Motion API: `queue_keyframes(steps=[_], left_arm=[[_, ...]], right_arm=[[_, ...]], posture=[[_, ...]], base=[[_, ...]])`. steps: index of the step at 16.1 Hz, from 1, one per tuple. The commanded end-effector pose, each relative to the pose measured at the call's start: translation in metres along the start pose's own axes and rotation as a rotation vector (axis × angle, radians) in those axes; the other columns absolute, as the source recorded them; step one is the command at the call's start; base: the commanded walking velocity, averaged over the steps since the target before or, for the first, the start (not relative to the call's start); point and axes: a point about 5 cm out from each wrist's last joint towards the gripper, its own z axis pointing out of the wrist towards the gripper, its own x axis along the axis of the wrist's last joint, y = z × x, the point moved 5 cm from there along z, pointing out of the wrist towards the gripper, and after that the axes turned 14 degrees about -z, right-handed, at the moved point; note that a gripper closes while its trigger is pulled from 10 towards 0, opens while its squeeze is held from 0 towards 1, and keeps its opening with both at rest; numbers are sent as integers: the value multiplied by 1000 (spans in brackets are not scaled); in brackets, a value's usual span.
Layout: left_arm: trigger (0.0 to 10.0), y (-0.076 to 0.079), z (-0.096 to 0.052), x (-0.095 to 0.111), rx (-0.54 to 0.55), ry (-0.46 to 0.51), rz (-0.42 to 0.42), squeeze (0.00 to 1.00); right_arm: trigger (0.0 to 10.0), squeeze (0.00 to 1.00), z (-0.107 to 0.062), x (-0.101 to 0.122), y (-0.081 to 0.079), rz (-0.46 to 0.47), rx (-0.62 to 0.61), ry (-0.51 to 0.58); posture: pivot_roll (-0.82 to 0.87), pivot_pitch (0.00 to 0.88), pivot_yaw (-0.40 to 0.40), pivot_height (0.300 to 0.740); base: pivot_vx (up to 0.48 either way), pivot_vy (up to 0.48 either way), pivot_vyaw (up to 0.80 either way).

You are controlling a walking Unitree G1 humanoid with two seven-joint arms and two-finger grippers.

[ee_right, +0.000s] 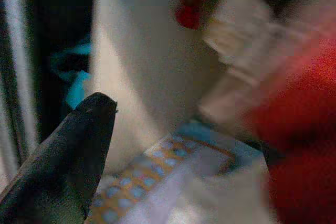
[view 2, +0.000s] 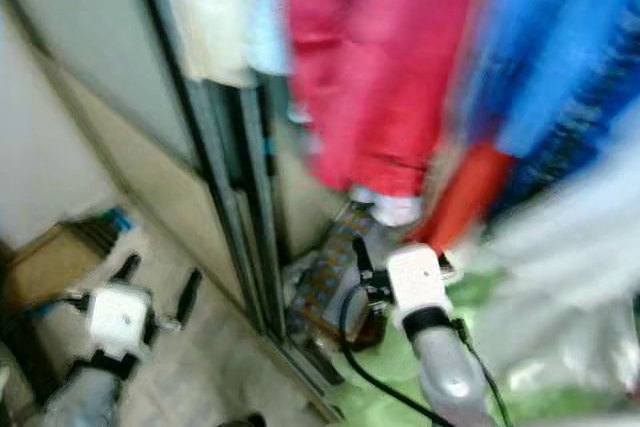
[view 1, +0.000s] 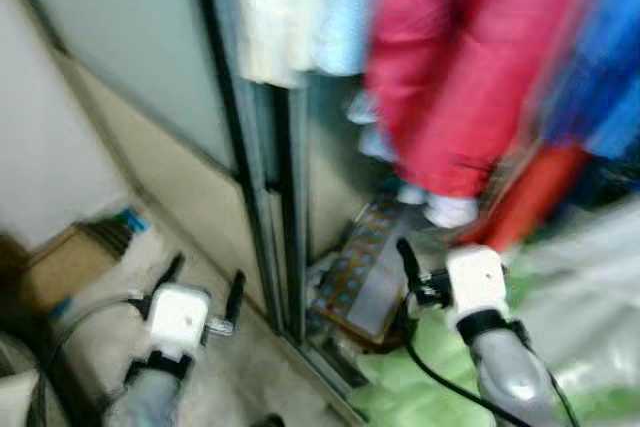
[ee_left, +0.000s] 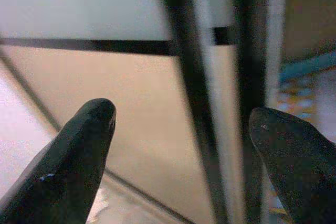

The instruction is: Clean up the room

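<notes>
- I see a flat patterned box [view 1: 355,277] with blue dots on the wardrobe floor, leaning just inside the open doorway, below the hanging clothes.
- My right gripper [view 1: 405,252] hovers well above and short of that box; one black finger [ee_right: 63,161] shows, so I cannot tell whether it is spread or pressed together.
- A red garment [view 1: 470,67] hangs over the box, with a white one [view 1: 280,7] and a pale blue one beside it, and blue clothing [view 2: 560,47] further to the right.
- My left gripper [view 1: 205,287] is low, in front of the sliding door [view 1: 150,57]; its fingers [ee_left: 79,156] are spread wide, holding nothing.
- The door's dark frame [ee_left: 189,103] runs between them in the wrist view.
- A cardboard box [view 1: 60,267] sits on the floor at far left.
- Green fabric [view 1: 420,387] lies at lower right.
- Everything is blurred.
</notes>
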Motion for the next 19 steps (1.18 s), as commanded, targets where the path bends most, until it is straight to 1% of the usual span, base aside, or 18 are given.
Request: queue_keyframes(steps=[1,3,5,6,8,9,12,13,14,16,17,18,19], left_arm=[[10000,2,-2,1,0,-2,0,0],[10000,4,-2,1,-5,-7,-22,0],[10000,5,-2,2,-11,-9,-23,0],[10000,7,-2,-1,-19,-20,-39,0],[10000,6,-2,-5,-13,-33,-42,0],[10000,3,-2,-5,1,-29,-38,0],[10000,-4,-2,0,46,-4,-16,0],[10000,-4,-2,0,46,-4,-16,0],[10000,-7,-2,1,65,3,-11,0],[10000,-11,-3,3,91,9,-11,0],[10000,-18,-4,5,143,17,-58,0],[10000,-26,-5,8,203,25,-125,0],[10000,-28,-6,11,222,36,-155,0]], right_arm=[[10000,0,-3,-3,0,0,5,-13],[10000,0,-5,-3,-2,2,11,-14],[10000,0,-6,-2,-4,12,18,-14],[10000,0,-4,-2,-6,19,23,-11],[10000,0,-1,0,-7,26,16,-1],[10000,0,-1,-1,-4,37,0,-3],[10000,0,-3,-5,3,28,-24,-15],[10000,0,-3,-5,3,28,-24,-15],[10000,0,-5,-7,5,26,-29,-23],[10000,0,-6,-8,2,16,-17,-29],[10000,0,-7,-7,1,22,-16,-30],[10000,0,-9,-7,3,47,-27,-38],[10000,0,-12,-7,5,56,-38,-45]], posture=[[38,88,-20,740],[37,91,-18,740],[36,93,-16,740],[32,95,-13,740],[31,88,-5,740],[33,82,-2,740],[38,72,0,740],[38,72,0,740],[39,78,-4,740],[41,87,-11,740],[40,99,-15,740],[42,112,-22,740],[42,115,-25,740]], base=[[0,0,800],[0,0,800],[0,0,800],[0,0,800],[0,0,647],[0,0,0],[0,0,0],[0,0,0],[0,0,0],[0,0,0],[0,0,0],[0,0,0],[0,0,0]])
